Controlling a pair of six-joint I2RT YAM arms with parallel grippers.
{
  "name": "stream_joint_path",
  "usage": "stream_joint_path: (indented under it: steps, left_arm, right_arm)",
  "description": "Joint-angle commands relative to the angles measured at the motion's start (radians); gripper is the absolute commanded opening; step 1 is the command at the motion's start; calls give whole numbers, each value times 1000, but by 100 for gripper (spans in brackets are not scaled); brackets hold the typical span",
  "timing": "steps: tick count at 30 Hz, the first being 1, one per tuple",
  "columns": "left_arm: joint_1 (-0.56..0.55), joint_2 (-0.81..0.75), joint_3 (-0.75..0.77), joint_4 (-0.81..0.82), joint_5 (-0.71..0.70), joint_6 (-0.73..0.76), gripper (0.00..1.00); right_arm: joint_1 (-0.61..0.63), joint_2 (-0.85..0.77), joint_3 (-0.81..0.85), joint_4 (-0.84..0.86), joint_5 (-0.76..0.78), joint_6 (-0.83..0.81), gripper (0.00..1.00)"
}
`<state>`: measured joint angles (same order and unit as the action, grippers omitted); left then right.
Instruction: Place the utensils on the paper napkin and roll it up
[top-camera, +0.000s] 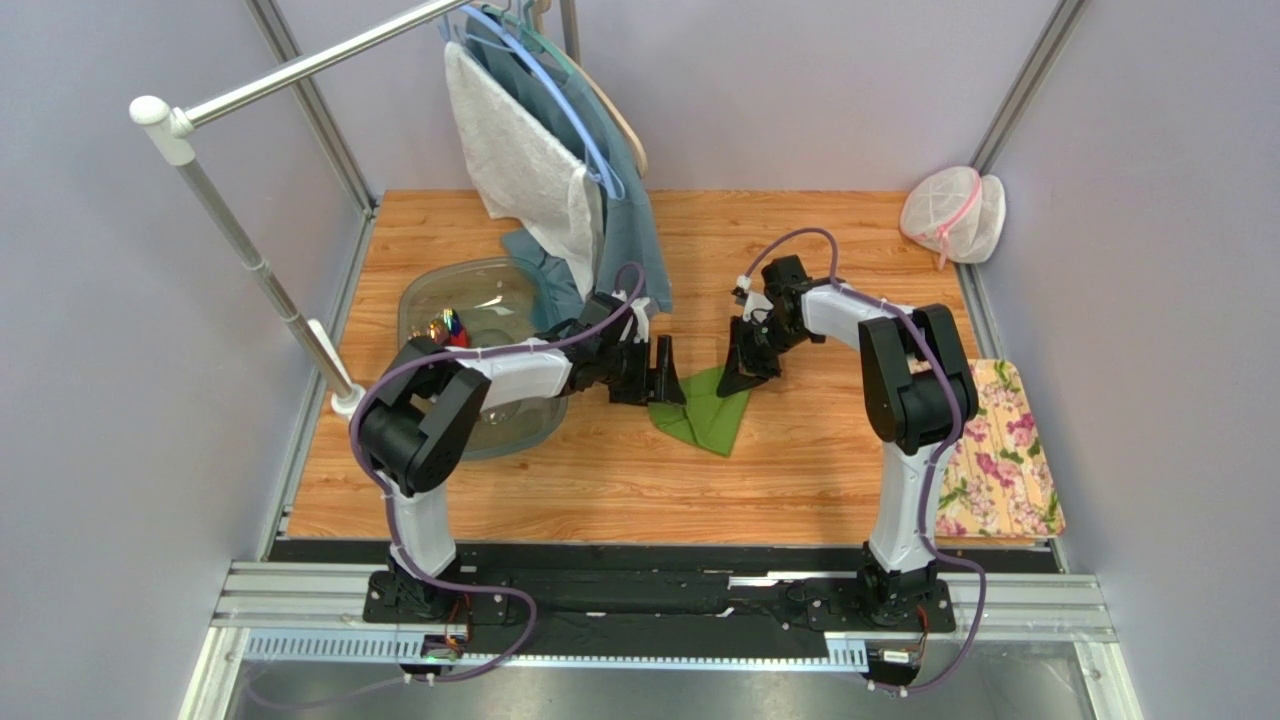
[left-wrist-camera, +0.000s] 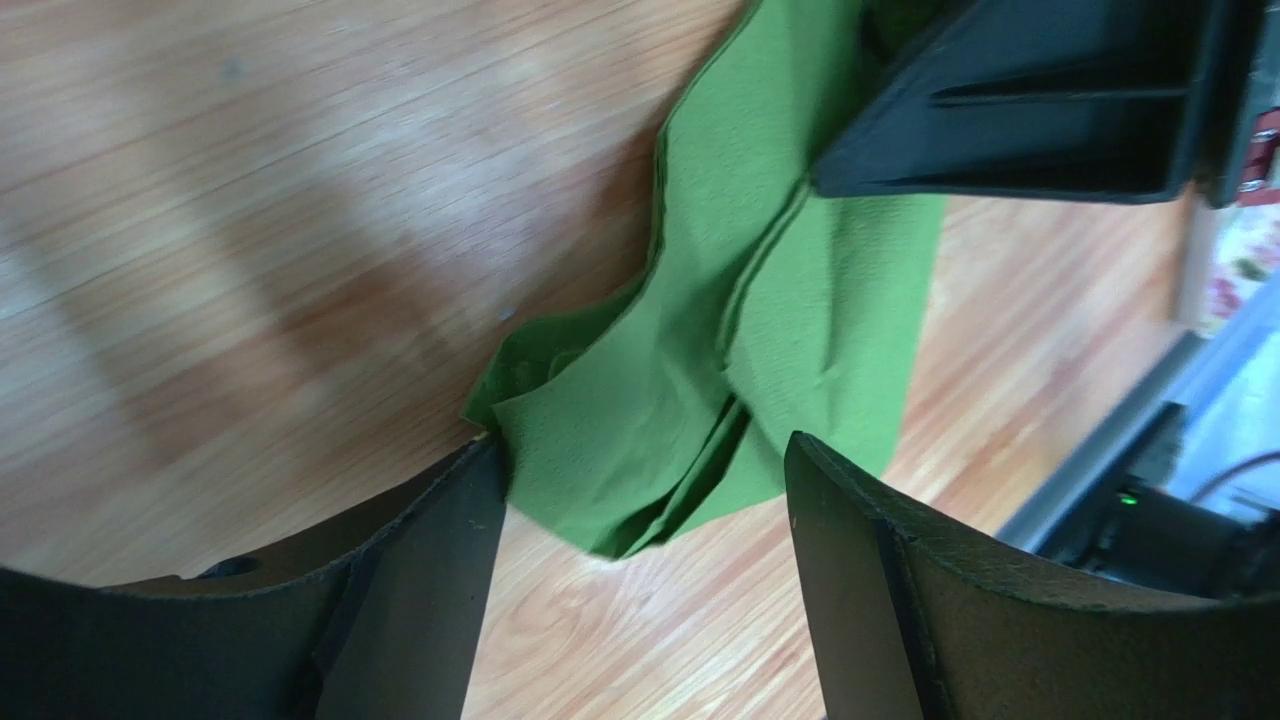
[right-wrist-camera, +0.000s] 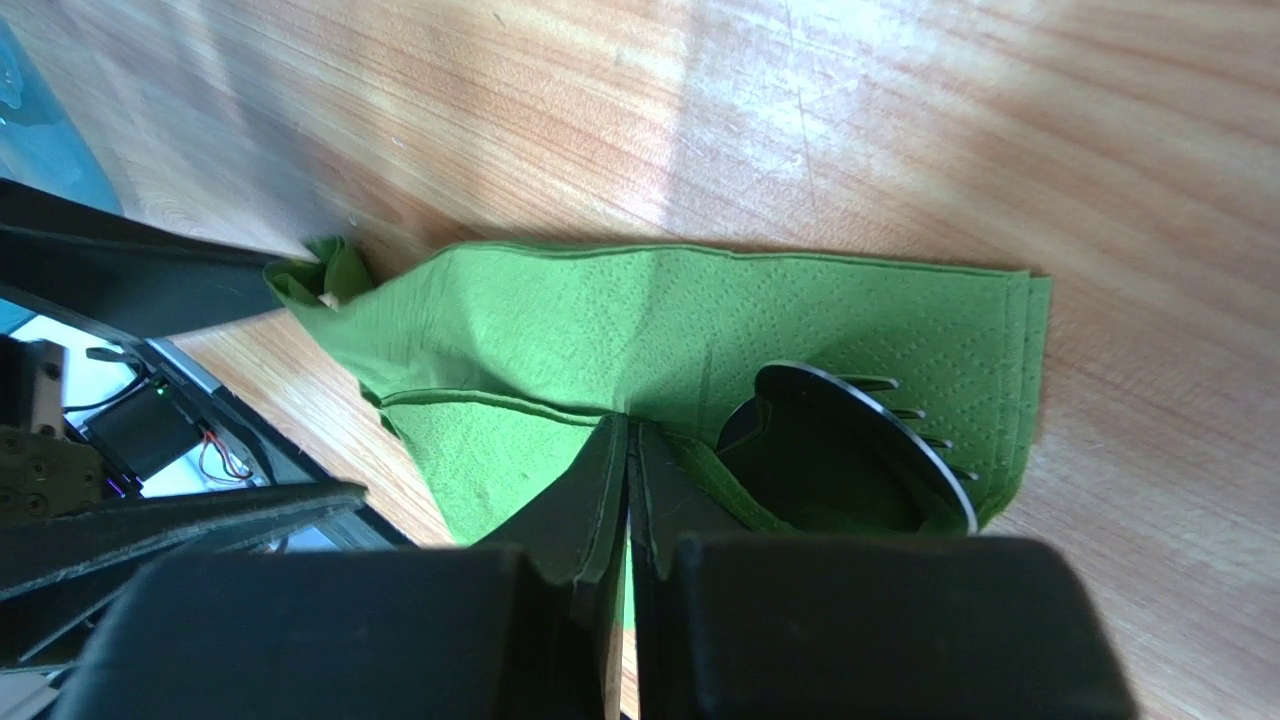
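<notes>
The green paper napkin (top-camera: 709, 417) lies crumpled and partly folded on the wooden table, between both grippers. My right gripper (right-wrist-camera: 628, 428) is shut, pinching a raised fold of the napkin (right-wrist-camera: 676, 323). Black utensils (right-wrist-camera: 864, 450), a round bowl and fork tines, poke out from under that fold just right of its fingers. My left gripper (left-wrist-camera: 643, 450) stands open low over the table. The napkin's (left-wrist-camera: 661, 435) near corner lies between its fingertips, touching the left one. In the top view the left gripper (top-camera: 666, 383) and the right gripper (top-camera: 736, 375) face each other across the napkin.
A clear plastic tub (top-camera: 496, 285) with small coloured items stands behind the left arm. A clothes rack holds a white towel (top-camera: 519, 158) and a teal garment (top-camera: 639, 225) at the back. A mesh bag (top-camera: 954, 215) and a flowered mat (top-camera: 995, 450) sit at the right.
</notes>
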<state>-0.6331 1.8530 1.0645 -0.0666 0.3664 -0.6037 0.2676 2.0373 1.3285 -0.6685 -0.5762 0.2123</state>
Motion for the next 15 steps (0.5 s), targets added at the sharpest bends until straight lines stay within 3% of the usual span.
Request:
stream_joint_path:
  steps: [1,9,13,15]
  left_arm:
    - [-4,63,-46,155,129,-151,73]
    - [-2,123,-41,320,207,-240,68]
    - [6,140,-35,292,180,-235,68]
    - [27,129,-53,272,171,-231,63]
  right_arm:
    - [15,34,-48,43,154,-63,3]
    - [16,38,-48,49,148,-59,3]
    - [16,40,-48,49,148,-62,3]
    - [16,40,-46,49,150,-60,3]
